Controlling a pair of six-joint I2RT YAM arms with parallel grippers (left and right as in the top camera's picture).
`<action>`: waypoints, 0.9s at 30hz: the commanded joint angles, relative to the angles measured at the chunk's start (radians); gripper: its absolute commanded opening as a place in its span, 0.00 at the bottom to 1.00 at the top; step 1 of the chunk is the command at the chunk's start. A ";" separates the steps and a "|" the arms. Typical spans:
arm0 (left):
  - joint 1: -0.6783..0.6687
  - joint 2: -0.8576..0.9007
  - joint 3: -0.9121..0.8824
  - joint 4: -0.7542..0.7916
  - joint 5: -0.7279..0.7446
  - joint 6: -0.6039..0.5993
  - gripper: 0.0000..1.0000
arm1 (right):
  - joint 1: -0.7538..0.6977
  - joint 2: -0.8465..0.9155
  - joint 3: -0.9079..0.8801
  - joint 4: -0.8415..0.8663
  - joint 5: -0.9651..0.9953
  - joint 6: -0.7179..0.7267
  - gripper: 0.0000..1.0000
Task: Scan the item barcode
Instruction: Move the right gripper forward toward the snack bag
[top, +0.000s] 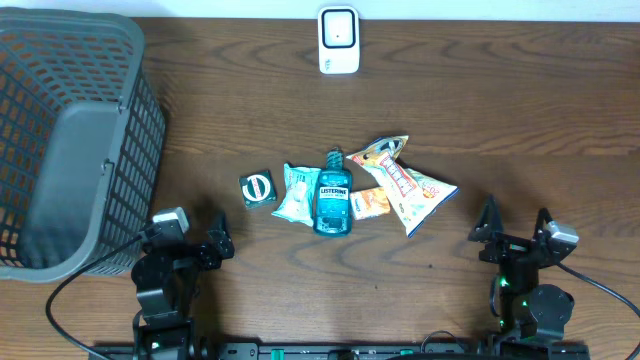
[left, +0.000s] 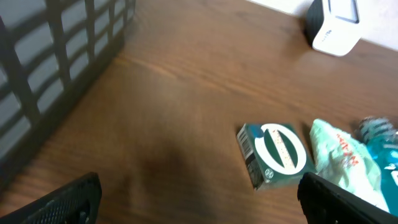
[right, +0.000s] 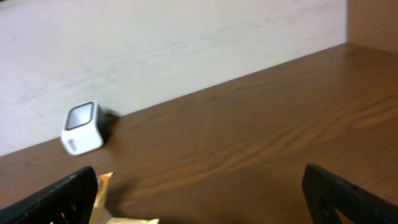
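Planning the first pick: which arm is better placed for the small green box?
Left. The green box lies at the pile's left end, nearest the left gripper, which is open and facing it. The right gripper sits beyond the snack bag.

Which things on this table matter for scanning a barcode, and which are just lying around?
For the job:
- white scanner
- items to scan: green box, pale green pouch, Listerine bottle, orange packet, snack bag

Lying about, as far as scanning goes:
- grey basket, off to the side, perhaps for later sorting
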 joint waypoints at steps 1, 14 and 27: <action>0.003 0.042 -0.014 -0.041 0.009 0.013 0.98 | 0.005 -0.003 -0.001 -0.001 -0.052 0.033 0.99; -0.013 -0.103 -0.014 -0.039 0.009 0.013 0.98 | 0.005 -0.003 -0.001 0.016 -0.060 0.120 0.99; -0.203 -0.330 -0.014 -0.039 0.009 0.013 0.98 | 0.005 -0.003 -0.001 0.158 -0.275 0.061 0.99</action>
